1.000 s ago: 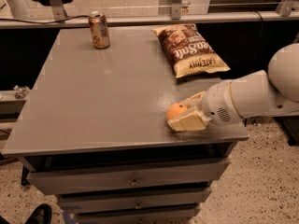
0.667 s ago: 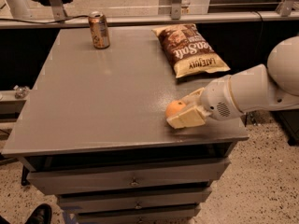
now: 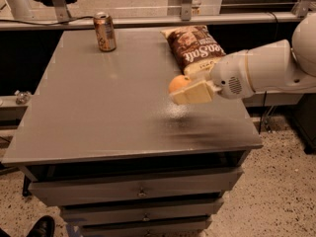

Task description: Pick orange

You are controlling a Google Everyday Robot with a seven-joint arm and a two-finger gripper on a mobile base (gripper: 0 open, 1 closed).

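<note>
The cream-coloured claw (image 3: 190, 91) is clamped around the small round orange fruit (image 3: 178, 83), holding it clear of the flat grey bench (image 3: 108, 112). Just behind the claw lies a brown crinkled snack bag (image 3: 193, 47). Well apart, toward the far left corner, stands a bronze metal soda can (image 3: 104, 31).
</note>
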